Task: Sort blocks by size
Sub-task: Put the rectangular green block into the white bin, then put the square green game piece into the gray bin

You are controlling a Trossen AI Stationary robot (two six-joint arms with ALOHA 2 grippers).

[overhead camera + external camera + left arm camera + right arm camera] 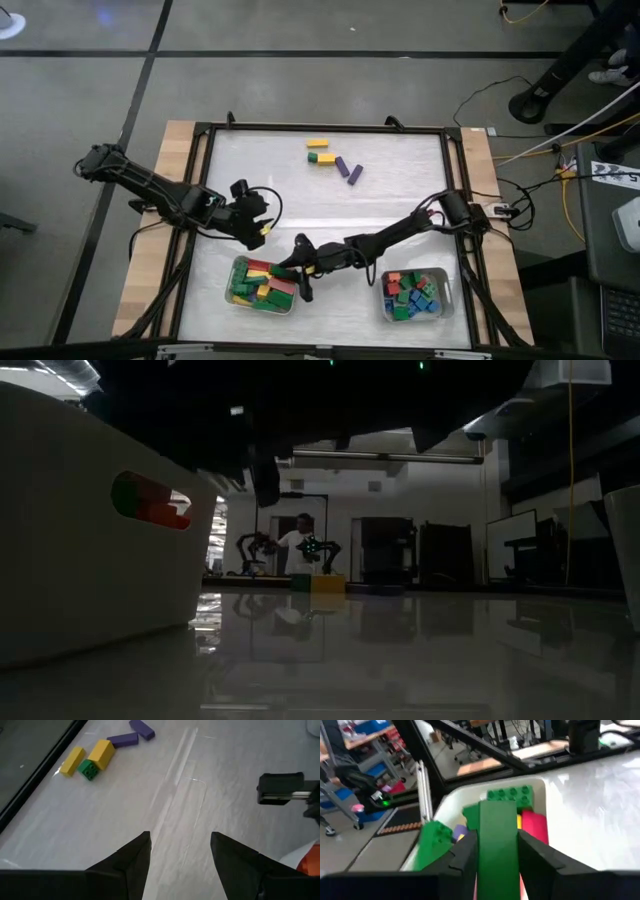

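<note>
Plainly, the right gripper [496,851] pinches a long green block [496,837] between its two fingers, the block's long axis running forward along the fingers and out past their tips; straight ahead and below lies the left tray [236,298], already holding long bricks in green, red and yellow, so the drop seems to need little more than a release over that tray; in the high view the right gripper [303,262] hangs at the tray's inner edge, reaching across from the right side; the right tray [450,295], with its short squarish pieces, sits well apart; the left gripper [180,845] hovers with fingers spread and empty just beside the left tray, pointing right across the table, with the loose blocks [333,160] off at the table's far side, for which it looks the nearer arm.
</note>
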